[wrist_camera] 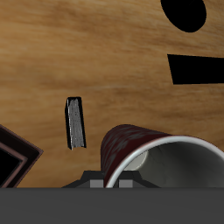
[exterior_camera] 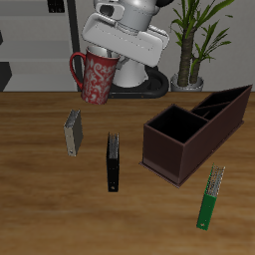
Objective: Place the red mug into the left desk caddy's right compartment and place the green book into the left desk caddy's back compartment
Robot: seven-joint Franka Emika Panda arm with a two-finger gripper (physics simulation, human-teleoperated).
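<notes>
The red mug with its pale speckles hangs in the air well above the table's back part, tilted, handle turned away from the caddy. My gripper is shut on its rim. The wrist view shows the mug and its white inside right at the gripper. The left desk caddy, a dark maroon box, stands nearer the front edge, apart from the mug. Its squarish left compartment stands unoccupied. The green book stands on the table in front of the caddy.
A black book and a grey book stand on the table below and in front of the mug. A potted plant stands at the back. A dark-edged book shows in the wrist view beside a dark maroon corner.
</notes>
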